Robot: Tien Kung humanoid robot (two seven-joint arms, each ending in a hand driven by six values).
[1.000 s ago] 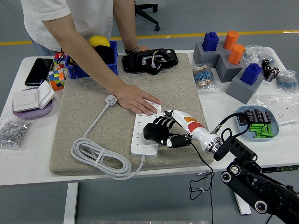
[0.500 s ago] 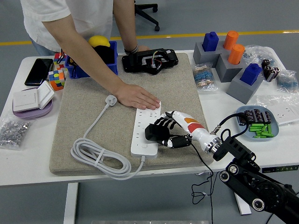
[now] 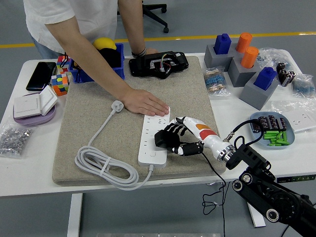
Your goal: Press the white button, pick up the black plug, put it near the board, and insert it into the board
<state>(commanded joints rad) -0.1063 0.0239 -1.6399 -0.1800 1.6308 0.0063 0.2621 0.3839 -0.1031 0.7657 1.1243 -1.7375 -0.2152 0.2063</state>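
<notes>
— What do we have nearest the table's front edge?

— Our right arm (image 3: 266, 187) comes in from the lower right corner. On the grey mat (image 3: 98, 128) a coiled white cable (image 3: 104, 167) lies to the left, running up to a white plug (image 3: 116, 106).

— And our right hand (image 3: 180, 139)?

— It sits over the near end of the white power strip (image 3: 154, 136), fingers (image 3: 170, 132) curled around the black plug (image 3: 162, 138). We see the plug right on the strip's face, yet we cannot tell whether its pins are seated in a socket.

— Our left hand?

— We see none of it.

— Further back?

— A person's hand (image 3: 144, 103) lies flat on the strip's far end, pressing it to the mat; the arm reaches in from the far side. We can't pick out the white button under that palm.

— And beyond?

— To the right, a blue dish (image 3: 272, 129) of green and black parts, then grey blocks (image 3: 242, 61) with blue and orange pegs. At the mat's far edge sits a black device (image 3: 158, 64), beside a blue bin (image 3: 98, 61). Far left: a colour cube (image 3: 59, 81), a phone (image 3: 40, 75) and a wall switch (image 3: 32, 104) on a purple plate.
</notes>
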